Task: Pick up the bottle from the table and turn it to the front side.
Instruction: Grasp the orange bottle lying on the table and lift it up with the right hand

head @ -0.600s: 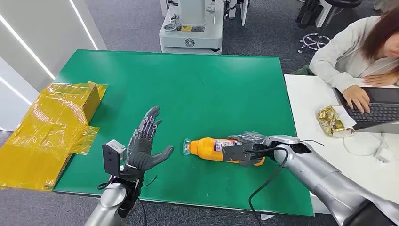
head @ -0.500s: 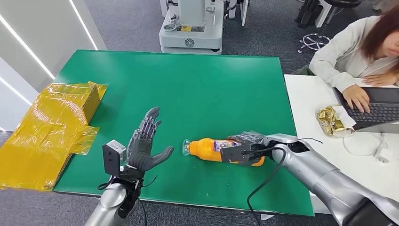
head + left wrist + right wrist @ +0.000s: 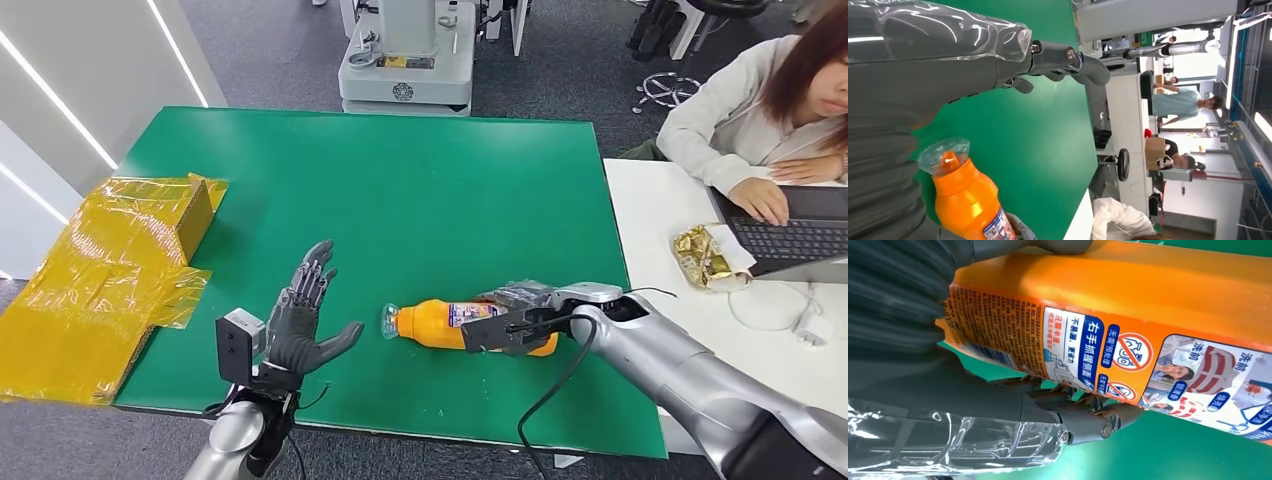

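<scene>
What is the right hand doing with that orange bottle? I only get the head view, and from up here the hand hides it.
Observer: In the right wrist view the right hand has its fingers curled under the bottle.
Operator: Which face is showing?
Observer: That view shows the label: fine print, a barcode and warning icons.
Operator: And the cap end?
Observer: The left wrist view shows a clear cap.
</scene>
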